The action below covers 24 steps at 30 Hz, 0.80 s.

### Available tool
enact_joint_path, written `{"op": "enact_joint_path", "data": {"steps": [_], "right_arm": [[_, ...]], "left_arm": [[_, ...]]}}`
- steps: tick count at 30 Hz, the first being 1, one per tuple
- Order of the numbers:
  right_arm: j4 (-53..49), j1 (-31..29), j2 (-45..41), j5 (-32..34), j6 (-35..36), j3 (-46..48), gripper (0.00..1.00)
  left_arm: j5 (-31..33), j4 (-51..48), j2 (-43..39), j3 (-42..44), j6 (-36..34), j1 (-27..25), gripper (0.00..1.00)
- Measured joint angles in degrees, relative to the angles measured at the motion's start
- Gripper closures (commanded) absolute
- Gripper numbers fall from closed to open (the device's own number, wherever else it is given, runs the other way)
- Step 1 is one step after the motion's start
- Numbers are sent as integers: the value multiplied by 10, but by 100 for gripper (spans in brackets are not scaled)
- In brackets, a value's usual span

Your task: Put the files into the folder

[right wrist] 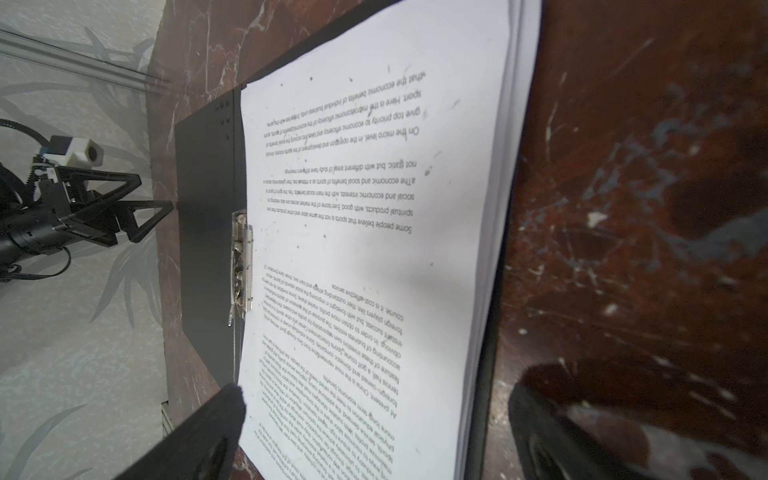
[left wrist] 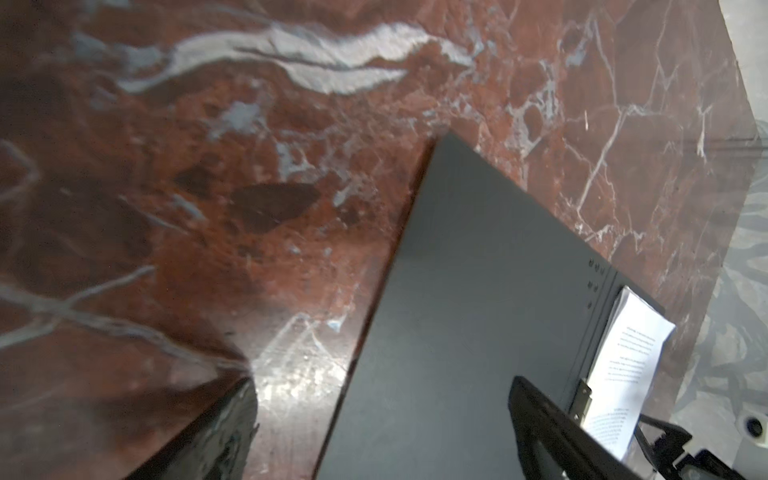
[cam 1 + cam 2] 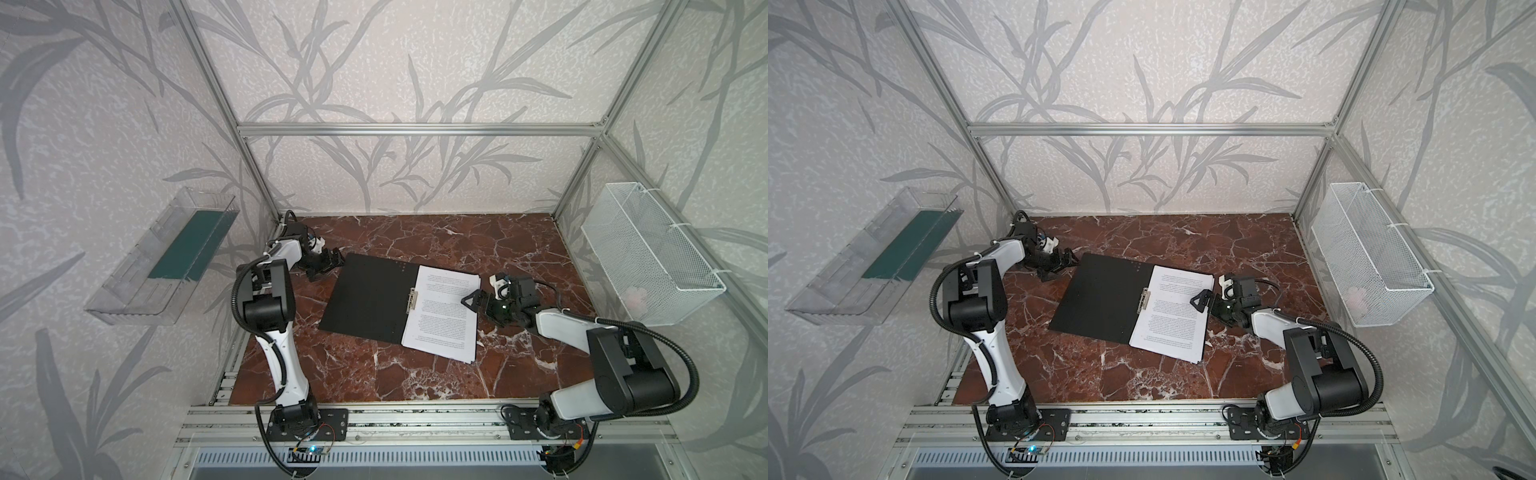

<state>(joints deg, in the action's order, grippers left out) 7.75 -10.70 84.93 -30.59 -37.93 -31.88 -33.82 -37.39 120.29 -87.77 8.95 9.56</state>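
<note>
The right hand (image 3: pixel 476 303) stands with its jaws spread wide and nothing between them. Directly under and in front of it lie the files (image 3: pixel 444 311), a slightly fanned stack of printed sheets. One finger (image 3: pixel 468 300) reaches over the stack's outer edge; whether it touches the top sheet I cannot tell.

The stack rests on the half of the folder (image 3: pixel 370 295) nearest this hand. The folder lies open, black inside up, flat on the tabletop (image 3: pixel 415 374). Beyond the sheets from the right hand, the metal clip (image 1: pixel 243 262) runs along the spine at the stack's inner edge. Whether the sheets are caught under it the pictures do not settle.

Further on, past the bare black cover, the left hand (image 3: pixel 332 264) is also open and empty. It sits low, just beside the far corner of that cover, and appears not to touch it.

As I judge it, the main step is done, since the files lie inside the folder and no loose sheet shows elsewhere on the tabletop. What seems left is to square the stack, perhaps secure it at the clip, and swing the bare cover over to shut the folder. The left hand is well placed for that.
</note>
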Motion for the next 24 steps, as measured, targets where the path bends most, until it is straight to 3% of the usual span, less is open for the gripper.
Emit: {"op": "enact_joint_path", "data": {"steps": [15,24], "right_arm": [[40,6,24,-31,-9,-2,0],[56,9,37,-28,-10,-9,1]], "left_arm": [[-59,-89,27,-29,-68,-15,6],[-76,-51,8,-2,-57,-14,6]]}}
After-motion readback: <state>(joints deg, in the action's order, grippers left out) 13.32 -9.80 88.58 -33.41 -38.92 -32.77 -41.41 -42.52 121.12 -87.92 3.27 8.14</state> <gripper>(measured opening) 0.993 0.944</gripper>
